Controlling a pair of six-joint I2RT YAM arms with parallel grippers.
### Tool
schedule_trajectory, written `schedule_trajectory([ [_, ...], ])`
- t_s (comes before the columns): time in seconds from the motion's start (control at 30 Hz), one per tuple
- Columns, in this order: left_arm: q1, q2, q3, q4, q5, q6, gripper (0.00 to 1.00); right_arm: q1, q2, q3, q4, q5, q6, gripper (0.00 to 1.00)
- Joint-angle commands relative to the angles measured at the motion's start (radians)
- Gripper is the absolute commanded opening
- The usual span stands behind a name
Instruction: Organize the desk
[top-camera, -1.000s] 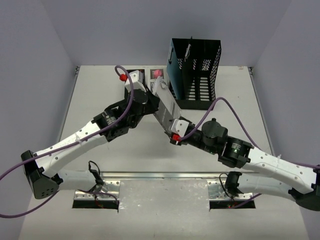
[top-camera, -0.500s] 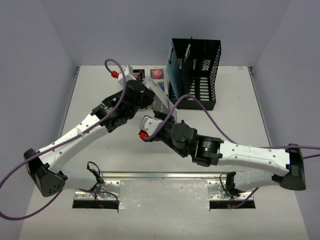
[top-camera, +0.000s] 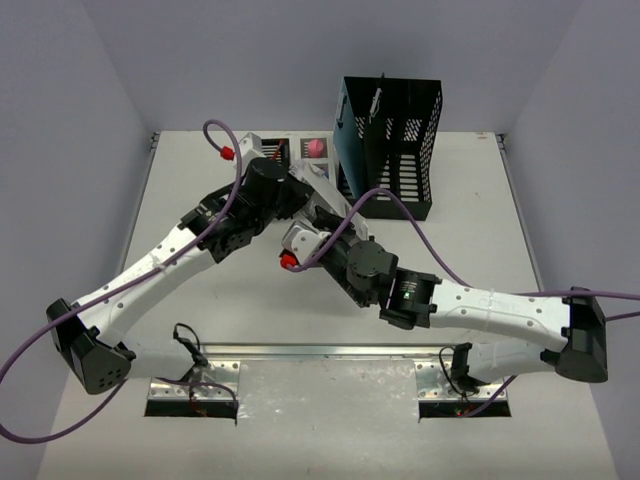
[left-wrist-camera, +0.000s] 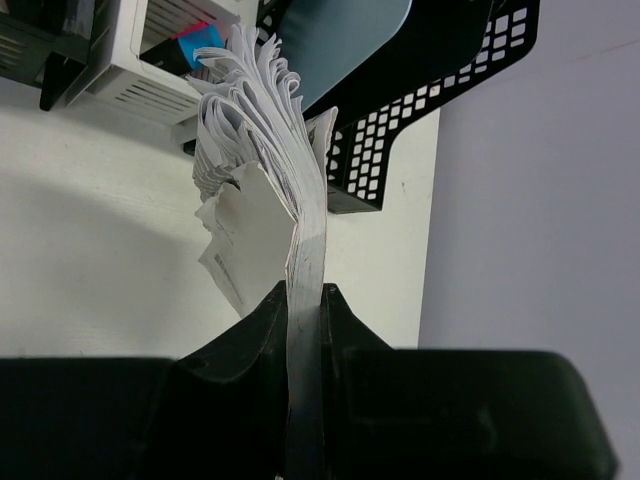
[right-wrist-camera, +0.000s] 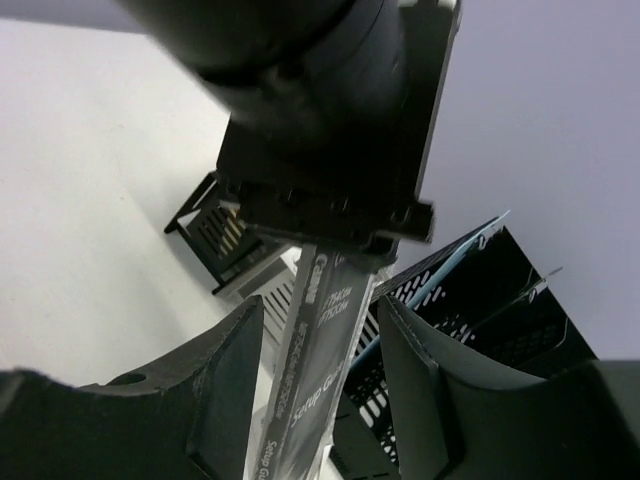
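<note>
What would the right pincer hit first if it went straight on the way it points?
The booklet standing between its open fingers; just beyond, probably the left pincer clamping it.

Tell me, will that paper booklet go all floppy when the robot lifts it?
Probably floppy: the left gripper pinches the booklet by one edge, and its free pages fan and curl apart. It likely weighs little, being thin paper. The cover looks glossy, so it might slip from a loose grip.
</note>
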Motion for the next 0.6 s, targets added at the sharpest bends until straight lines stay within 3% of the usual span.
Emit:
schedule_trajectory([
  [0.0, 0.024, -0.066, 0.069, 0.104, 0.047, -0.077, 0.0, -0.011, -0.038, -0.057, 0.022, 0.018, 0.01, 0.5],
  [0.17, 0.024, -0.06, 0.078, 0.107, 0.066, -0.081, 0.0, -0.031, -0.067, -0.14, 0.006, -0.011, 0.016, 0.55],
  [0.27, 0.024, -0.057, 0.078, 0.109, 0.082, -0.09, 0.0, -0.059, -0.066, -0.163, 0.034, -0.022, 0.005, 0.48],
  [0.47, 0.022, -0.052, 0.075, 0.106, 0.11, -0.109, 0.0, -0.16, -0.017, -0.114, 0.026, -0.048, 0.022, 0.46],
  [0.53, 0.024, -0.051, 0.069, 0.109, 0.113, -0.112, 0.0, -0.178, 0.016, -0.079, 0.022, -0.056, 0.027, 0.36],
  [0.57, 0.024, -0.051, 0.067, 0.109, 0.118, -0.113, 0.0, -0.188, 0.031, -0.059, 0.019, -0.064, 0.031, 0.22],
])
